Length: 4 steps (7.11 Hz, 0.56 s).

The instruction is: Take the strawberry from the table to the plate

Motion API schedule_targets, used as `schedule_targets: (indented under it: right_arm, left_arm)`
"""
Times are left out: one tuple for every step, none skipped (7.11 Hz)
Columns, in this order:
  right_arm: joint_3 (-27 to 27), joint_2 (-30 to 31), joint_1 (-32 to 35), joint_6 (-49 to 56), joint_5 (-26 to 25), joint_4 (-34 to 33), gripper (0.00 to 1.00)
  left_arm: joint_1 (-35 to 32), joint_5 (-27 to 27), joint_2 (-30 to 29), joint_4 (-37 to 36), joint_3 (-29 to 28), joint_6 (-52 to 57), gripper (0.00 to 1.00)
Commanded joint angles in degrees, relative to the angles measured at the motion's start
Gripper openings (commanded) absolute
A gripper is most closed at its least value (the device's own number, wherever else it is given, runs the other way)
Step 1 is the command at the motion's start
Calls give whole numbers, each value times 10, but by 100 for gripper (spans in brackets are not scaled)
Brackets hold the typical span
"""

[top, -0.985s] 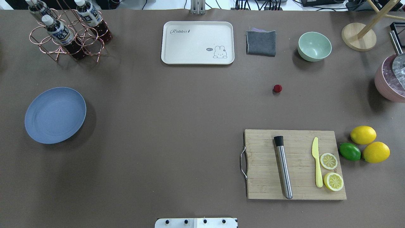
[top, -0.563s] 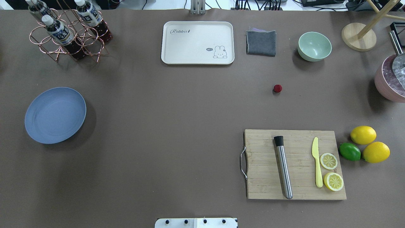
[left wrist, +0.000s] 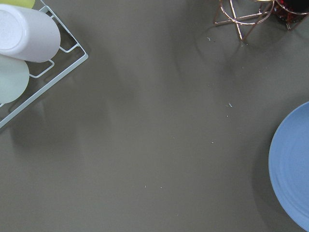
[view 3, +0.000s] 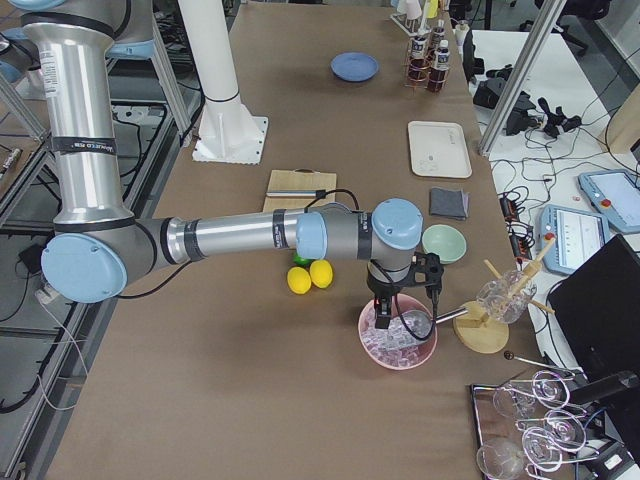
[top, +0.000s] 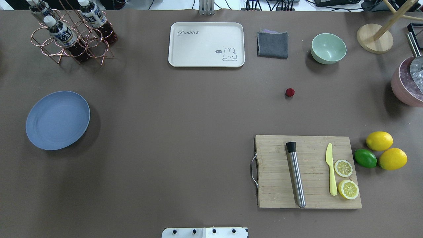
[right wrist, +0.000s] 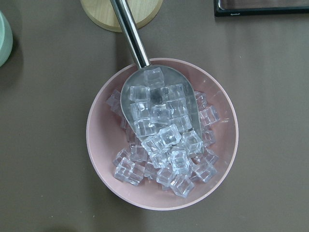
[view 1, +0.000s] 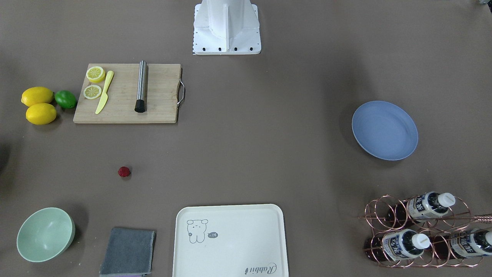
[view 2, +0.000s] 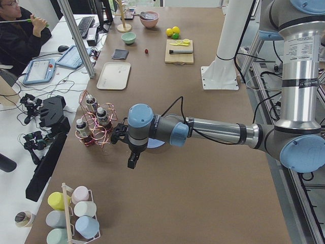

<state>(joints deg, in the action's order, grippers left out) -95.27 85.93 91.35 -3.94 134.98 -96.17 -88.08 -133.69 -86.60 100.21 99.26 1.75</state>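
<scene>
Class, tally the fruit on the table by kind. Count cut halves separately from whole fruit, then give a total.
Whole lemons: 2
Lemon halves: 2
Lime: 1
Strawberry: 1
Total: 6

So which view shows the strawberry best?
Exterior front-facing: the strawberry sits unobstructed on the table. Overhead exterior shows it about equally well; exterior left, only a distant red speck; neither wrist view nor exterior right clearly shows it.

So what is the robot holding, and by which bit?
Nothing, as far as shows. The tiny bumpy deep-red strawberry lies alone on the matte grey-brown table; the left tool and right tool hang elsewhere, seemingly empty.
</scene>
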Motion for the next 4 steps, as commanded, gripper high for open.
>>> schedule_targets:
  right_arm:
    - [0,-1,-5,0,8,-1,100]
    - [0,-1,-5,1,10,-1,100]
    - [-1,1,-5,1,8,-1,100]
    - [-4,2,-4,1,9,0,100]
  left_arm:
    - [0,-3,-1,0,1,0,98]
    - [0,-24,-1,0,5,-2,98]
    - [0,-62,-3,-5,-4,-7,98]
    - [0,-66,-8,-5,-4,-7,98]
